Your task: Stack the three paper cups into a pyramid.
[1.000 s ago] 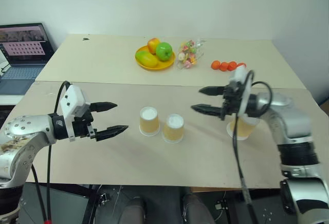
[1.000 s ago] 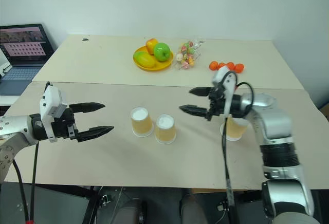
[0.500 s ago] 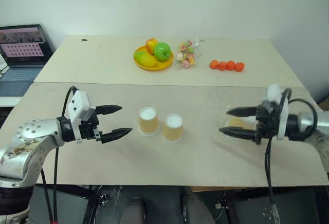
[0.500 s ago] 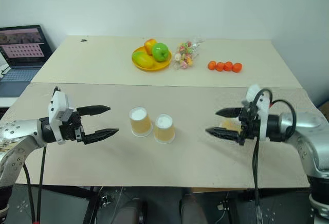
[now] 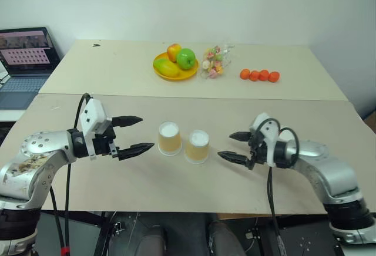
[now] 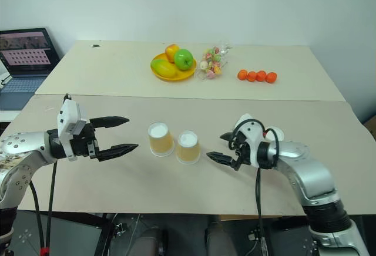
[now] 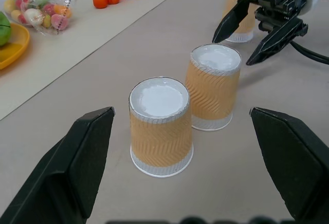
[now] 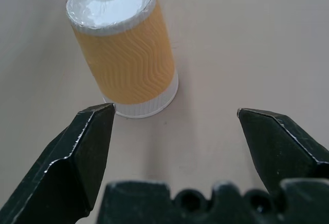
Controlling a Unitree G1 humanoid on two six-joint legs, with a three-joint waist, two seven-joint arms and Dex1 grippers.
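Two of the paper cups stand upside down, side by side, mid-table: the left cup [image 5: 169, 138] and the right cup [image 5: 198, 145]. They are close together, and whether they touch I cannot tell. My left gripper [image 5: 148, 132] is open just left of the left cup, fingers level and pointing at it. My right gripper [image 5: 225, 144] is open, low over the table, just right of the right cup [image 8: 123, 49]. The third cup [image 7: 245, 29] stands upside down behind the right gripper, partly hidden by it. Neither gripper holds anything.
On the far table sit a yellow plate [image 5: 183, 74] of fruit, a bag of candy [image 5: 215, 61] and a row of small orange fruits [image 5: 259, 75]. A laptop [image 5: 23, 62] is open at the far left. A seam [image 5: 176, 96] runs between the two tabletops.
My right gripper, first raised in front of the third cup, swung out right and down, then came back left to sit low beside the right cup. The left gripper has hardly moved.
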